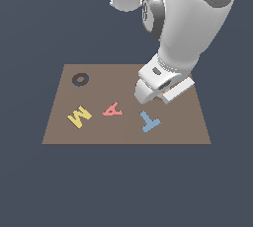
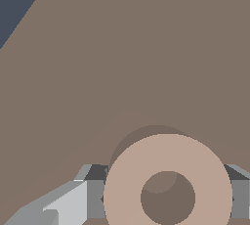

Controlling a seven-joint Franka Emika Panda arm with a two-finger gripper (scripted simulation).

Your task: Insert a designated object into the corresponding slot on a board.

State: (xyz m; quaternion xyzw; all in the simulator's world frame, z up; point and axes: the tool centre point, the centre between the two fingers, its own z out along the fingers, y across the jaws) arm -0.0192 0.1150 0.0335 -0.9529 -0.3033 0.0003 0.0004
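The gripper (image 2: 167, 198) clamps the ring (image 2: 167, 185) by its outer rim; it looks light, stiff and smooth-sided.

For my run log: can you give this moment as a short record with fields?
arm: over the board, on the exterior view's right
end effector: fingers on either side of the tan O ring
ring-shaped slot: empty, far corner on the exterior view's left
letters in their slots: yellow M, pink A, blue T
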